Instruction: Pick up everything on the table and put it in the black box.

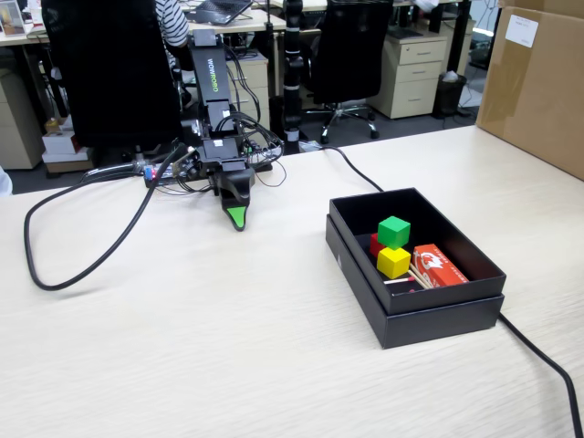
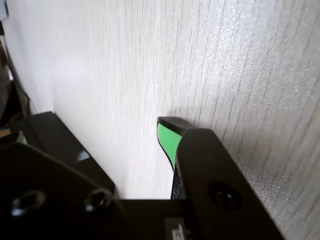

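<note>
The black box (image 1: 474, 298) stands on the right of the pale wood table (image 1: 228, 347). Inside it the green cube (image 1: 394, 231) sits on top of the red cube (image 1: 375, 245) and the yellow cube (image 1: 393, 262). The red cube is mostly hidden. My gripper (image 1: 237, 219) is at the back of the table, well left of the box, with its tip pointing down at the table top and nothing in it. Both green-faced fingertips show in the wrist view, far apart, so the jaws are wide open. The box corner also shows in the wrist view (image 2: 55, 137).
A red-and-white packet (image 1: 439, 265) and thin wooden sticks (image 1: 418, 277) lie in the box beside the cubes. A big brown carton (image 1: 538, 87) stands at the back right. Black cables (image 1: 82, 269) loop over the table's left side, and one (image 1: 547, 365) runs past the box.
</note>
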Motion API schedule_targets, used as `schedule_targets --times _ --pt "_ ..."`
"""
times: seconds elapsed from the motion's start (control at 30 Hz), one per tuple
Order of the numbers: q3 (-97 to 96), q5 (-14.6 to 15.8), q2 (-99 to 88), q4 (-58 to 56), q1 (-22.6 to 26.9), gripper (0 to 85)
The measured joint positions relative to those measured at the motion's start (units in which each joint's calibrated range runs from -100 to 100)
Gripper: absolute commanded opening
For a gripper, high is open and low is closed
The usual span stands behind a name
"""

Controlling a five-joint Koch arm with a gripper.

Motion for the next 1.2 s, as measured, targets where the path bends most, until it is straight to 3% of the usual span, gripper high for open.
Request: schedule_targets --times 1.2 --pt "-0.91 -0.29 -0.26 -2.25 0.39 50.4"
